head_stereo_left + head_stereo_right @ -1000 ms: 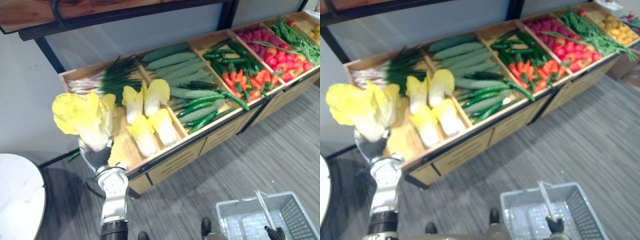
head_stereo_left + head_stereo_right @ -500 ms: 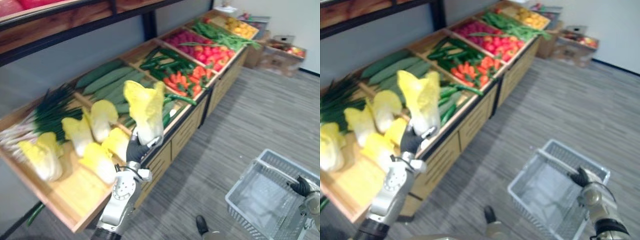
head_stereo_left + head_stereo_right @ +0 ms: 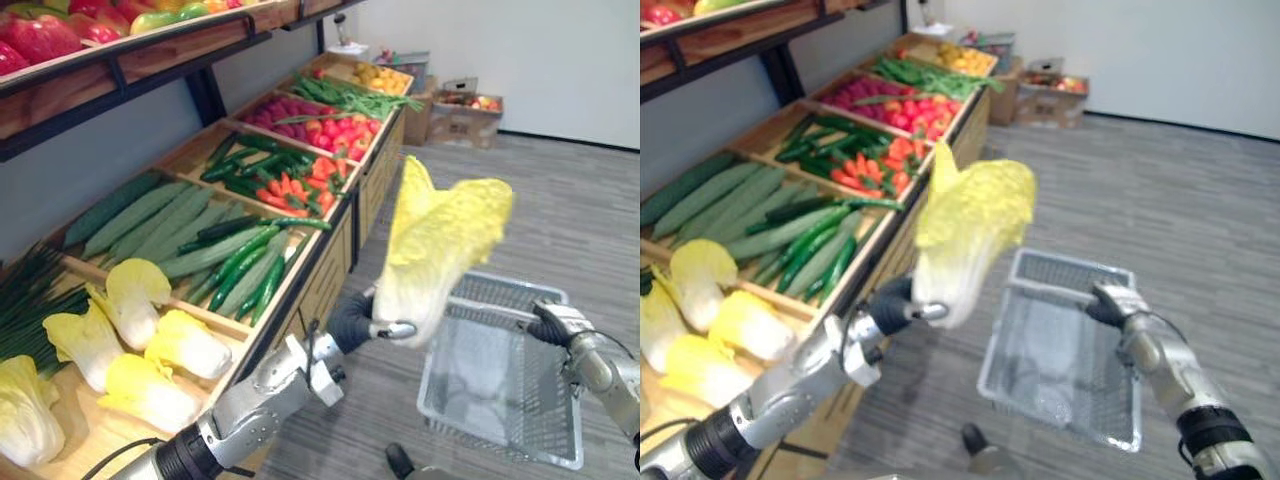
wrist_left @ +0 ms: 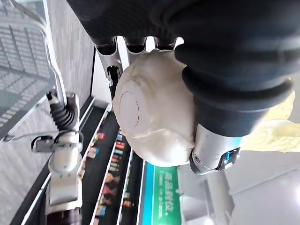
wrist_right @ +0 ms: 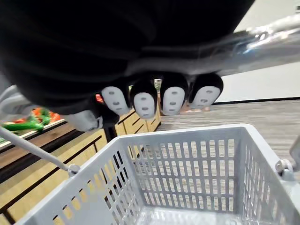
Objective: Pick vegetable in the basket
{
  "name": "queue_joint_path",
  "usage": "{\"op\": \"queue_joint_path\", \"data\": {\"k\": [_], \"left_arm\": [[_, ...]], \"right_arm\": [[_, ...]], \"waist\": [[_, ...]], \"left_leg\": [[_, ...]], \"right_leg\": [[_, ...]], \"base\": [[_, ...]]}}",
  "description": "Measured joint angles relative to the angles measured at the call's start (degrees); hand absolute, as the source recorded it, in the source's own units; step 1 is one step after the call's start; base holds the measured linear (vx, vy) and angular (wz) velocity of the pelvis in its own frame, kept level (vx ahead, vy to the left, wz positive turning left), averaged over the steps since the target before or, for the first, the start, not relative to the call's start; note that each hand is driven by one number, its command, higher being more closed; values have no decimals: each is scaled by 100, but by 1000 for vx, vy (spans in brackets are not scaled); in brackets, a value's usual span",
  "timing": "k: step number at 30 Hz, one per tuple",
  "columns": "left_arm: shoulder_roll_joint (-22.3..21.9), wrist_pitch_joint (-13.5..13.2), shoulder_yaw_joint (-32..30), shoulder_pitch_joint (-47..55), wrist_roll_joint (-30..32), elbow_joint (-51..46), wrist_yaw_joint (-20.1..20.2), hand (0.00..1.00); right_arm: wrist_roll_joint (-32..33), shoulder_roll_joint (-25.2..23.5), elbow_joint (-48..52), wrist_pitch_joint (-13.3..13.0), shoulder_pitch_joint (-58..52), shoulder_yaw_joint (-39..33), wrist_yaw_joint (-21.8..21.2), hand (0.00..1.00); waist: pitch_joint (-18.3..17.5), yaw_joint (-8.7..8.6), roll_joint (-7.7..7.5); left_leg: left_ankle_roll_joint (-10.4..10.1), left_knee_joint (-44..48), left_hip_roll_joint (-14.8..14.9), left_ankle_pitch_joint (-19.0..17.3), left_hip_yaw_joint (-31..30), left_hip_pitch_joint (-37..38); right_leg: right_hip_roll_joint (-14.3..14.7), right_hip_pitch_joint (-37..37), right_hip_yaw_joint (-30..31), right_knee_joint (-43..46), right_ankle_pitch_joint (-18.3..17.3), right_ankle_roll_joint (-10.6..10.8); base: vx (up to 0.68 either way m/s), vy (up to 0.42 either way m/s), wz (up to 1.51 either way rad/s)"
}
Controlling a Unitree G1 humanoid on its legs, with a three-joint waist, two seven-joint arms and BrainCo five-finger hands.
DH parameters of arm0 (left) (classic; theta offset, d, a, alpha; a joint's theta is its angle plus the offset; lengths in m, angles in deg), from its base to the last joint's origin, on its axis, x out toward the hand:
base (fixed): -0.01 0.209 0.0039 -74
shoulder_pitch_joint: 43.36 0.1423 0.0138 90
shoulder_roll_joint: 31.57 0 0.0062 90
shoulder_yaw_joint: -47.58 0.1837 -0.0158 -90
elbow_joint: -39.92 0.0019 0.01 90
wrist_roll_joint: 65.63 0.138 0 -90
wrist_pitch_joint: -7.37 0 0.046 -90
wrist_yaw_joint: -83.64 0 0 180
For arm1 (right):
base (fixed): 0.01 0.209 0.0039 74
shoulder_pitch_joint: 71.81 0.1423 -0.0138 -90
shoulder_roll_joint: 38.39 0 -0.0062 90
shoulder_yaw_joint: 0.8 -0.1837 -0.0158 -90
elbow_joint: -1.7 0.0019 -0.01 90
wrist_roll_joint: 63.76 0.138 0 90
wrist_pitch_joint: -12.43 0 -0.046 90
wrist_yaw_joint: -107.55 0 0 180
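Yellow cabbage (image 3: 440,235) in left hand (image 3: 352,318), covering part of basket (image 3: 1070,268) rim.

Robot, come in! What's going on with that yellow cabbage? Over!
Left hand shut on cabbage, held up beside basket, not in yet. Right hand shut on basket. Nothing in the way.

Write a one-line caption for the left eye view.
Left hand holds a yellow cabbage up near the grey basket gripped by the right hand.

The basket (image 5: 187,178) is smooth grey plastic, the display bins (image 3: 322,285) matt wood.
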Motion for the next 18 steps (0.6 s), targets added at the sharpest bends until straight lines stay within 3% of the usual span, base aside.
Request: {"op": "queue_joint_path", "data": {"k": [11, 18], "left_arm": [[232, 38, 974, -572, -4, -87, 255, 100], [316, 168, 1531, -866, 6, -87, 505, 100]], "right_arm": [[-492, 636, 406, -70, 110, 392, 2, 100], [-509, 669, 626, -80, 195, 393, 1, 100]], "waist": [[130, 13, 95], [219, 33, 136]], "left_leg": [[-18, 832, 372, -413, 27, -225], [-26, 953, 432, -480, 28, -242]], "right_leg": [[43, -147, 27, 134, -2, 0], [56, -150, 21, 154, -2, 1]], "base": [[-32, 4, -3], [0, 0, 0]]}}
